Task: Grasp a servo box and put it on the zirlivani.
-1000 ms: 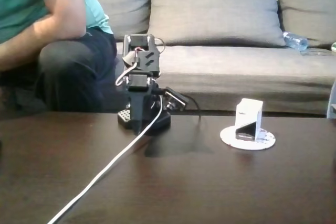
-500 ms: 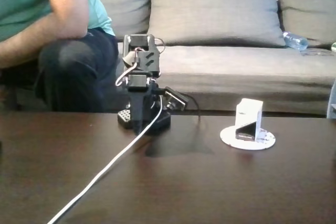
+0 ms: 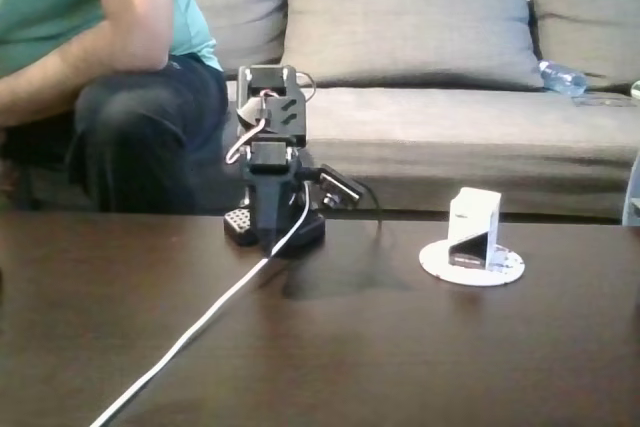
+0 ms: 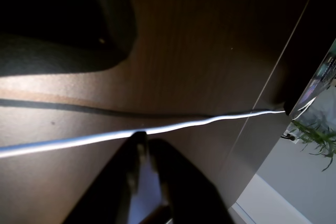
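servo box (image 3: pixel 474 227) stood upright on the zirlivani (image 3: pixel 472 262), well apart from the folded arm. gripper (image 4: pixel 140 142) looked pressed together over the table (image 3: pixel 400 347). judged light, stiff cardboard, crushable; best pinched across opposite side faces.

Fixed view: cam sits well above tabletop height, at the near edge of the dark table (image 3: pixel 420 347), facing straight across it toward the grey sofa (image 3: pixel 420 77). Arm (image 3: pixel 270 177) stands mid-distance, left of centre; a seated person (image 3: pixel 100 67) at top left is cut by the frame. Wide shot, table runs out of frame left and right.

Wrist view: cam rides on the arm, very close to the table surface (image 4: pixel 199 51), pic tilted. Gripper (image 4: pixel 140 140) enters from bottom edge, blurred. Floor and a plant (image 4: pixel 317 137) at far right.

Shared by both: dark tabletop and the white cable (image 3: pixel 200 322) (image 4: pixel 157 128) running across it.
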